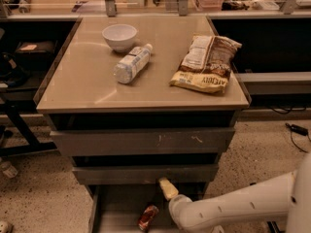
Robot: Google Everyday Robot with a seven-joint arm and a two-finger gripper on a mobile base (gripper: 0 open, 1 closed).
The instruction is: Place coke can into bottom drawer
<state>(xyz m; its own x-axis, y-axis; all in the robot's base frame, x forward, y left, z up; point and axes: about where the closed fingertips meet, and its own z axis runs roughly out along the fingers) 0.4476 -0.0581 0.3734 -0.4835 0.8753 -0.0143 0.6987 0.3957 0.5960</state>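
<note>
The coke can (148, 217) is red and lies tilted on the grey floor of the open bottom drawer (116, 210), near its middle. My gripper (164, 196) reaches into that drawer from the lower right on a white arm (233, 208). It sits just right of and above the can. One cream fingertip (167, 188) points up toward the middle drawer's front and stands apart from the can. The gripper looks open and holds nothing.
On the cabinet top lie a white bowl (119, 36), a clear white-labelled bottle (131, 64) on its side and a chip bag (206, 64). The two upper drawers (141, 142) are closed. Dark shelving stands left and right, and a cable (296, 130) lies on the floor.
</note>
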